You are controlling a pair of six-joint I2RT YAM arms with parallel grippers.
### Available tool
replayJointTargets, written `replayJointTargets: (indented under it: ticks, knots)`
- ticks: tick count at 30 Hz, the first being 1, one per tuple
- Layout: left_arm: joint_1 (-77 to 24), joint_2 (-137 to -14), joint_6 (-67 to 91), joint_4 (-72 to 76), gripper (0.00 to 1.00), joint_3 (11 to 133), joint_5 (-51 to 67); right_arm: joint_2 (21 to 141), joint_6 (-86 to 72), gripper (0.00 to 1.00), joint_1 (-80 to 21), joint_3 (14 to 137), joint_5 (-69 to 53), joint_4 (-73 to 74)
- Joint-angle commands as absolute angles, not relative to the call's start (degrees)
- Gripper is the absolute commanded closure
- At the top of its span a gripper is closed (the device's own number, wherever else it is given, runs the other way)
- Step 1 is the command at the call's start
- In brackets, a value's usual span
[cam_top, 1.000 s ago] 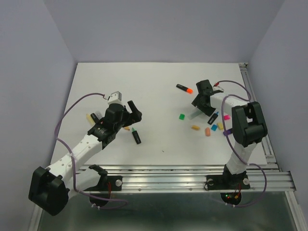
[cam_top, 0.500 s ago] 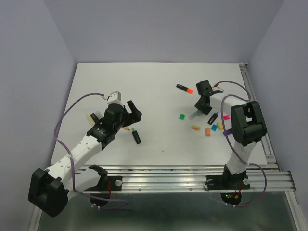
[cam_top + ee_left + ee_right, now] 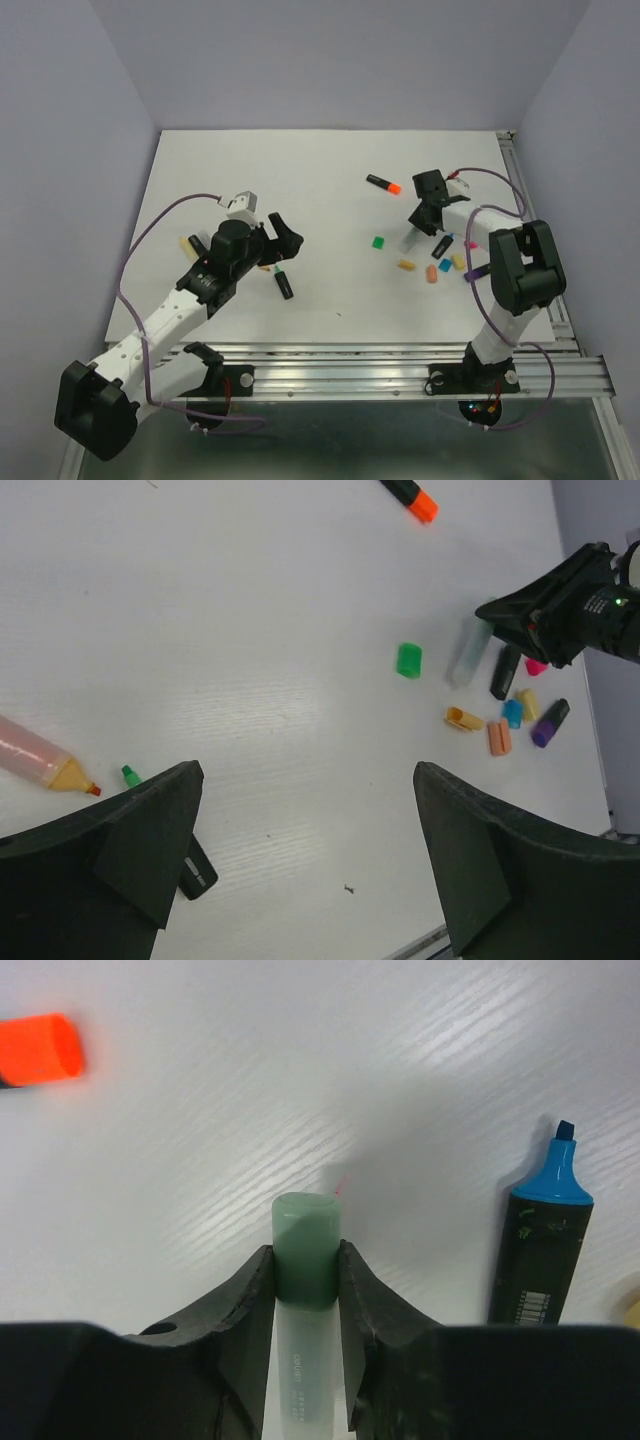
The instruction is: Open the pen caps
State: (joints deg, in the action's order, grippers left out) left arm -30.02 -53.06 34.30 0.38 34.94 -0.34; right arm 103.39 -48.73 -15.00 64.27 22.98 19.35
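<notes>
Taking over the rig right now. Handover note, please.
Left gripper: open, empty, above the table.
Right gripper: shut on the pale highlighter at its green cap; cap on.
Done: loose caps lie on the table near the right arm; the blue highlighter beside them is uncapped.
Left: pull the green cap; then the orange-capped highlighter, farther back, capped. Purple-ended highlighter: cannot tell.
</notes>
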Motion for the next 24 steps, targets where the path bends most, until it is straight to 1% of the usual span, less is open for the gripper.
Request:
replayJointTargets:
  ticks: [1, 4, 8, 9, 12, 16, 23, 24]
  knots:
    - [-31.11, -51.68, 34.1, 9.04, 0.01, 33.14, 7.9, 93.97, -45.18, 0.98, -15.2, 61.79, 20.93, 10.29]
    - [-34.0, -52.91, 35.06, 11.94, 0.01, 33.05, 8.26, 84.94, -41.67, 0.98, -15.64, 57.94, 14.69, 7.3]
    - [-39.54, -56.76, 35.16, 14.93, 0.01, 35.59, 7.12, 77.2, -39.03, 0.97, -18.71, 52.93, 4.15, 5.19]
    - [-40.86, -57.65, 35.24, 15.72, 0.01, 36.12, 7.12, 75.52, -38.94, 0.98, -21.5, 51.95, 1.69, 4.32]
    - [-44.29, -61.42, 35.59, 20.03, 0.01, 37.79, 8.61, 70.51, -40.25, 0.98, -28.53, 47.22, 0.27, 0.37]
    - [-47.63, -66.26, 35.51, 22.94, 0.01, 40.16, 9.41, 66.89, -43.15, 0.99, -32.52, 43.68, -1.84, -5.18]
    - [-50.36, -71.98, 35.42, 23.38, 0.01, 43.24, 4.75, 66.01, -45.87, 0.99, -35.33, 42.89, -7.82, -8.96]
    - [-50.36, -72.24, 35.33, 23.47, 0.04, 43.5, 4.66, 65.66, -46.23, 0.99, -36.03, 42.72, -8.0, -9.49]
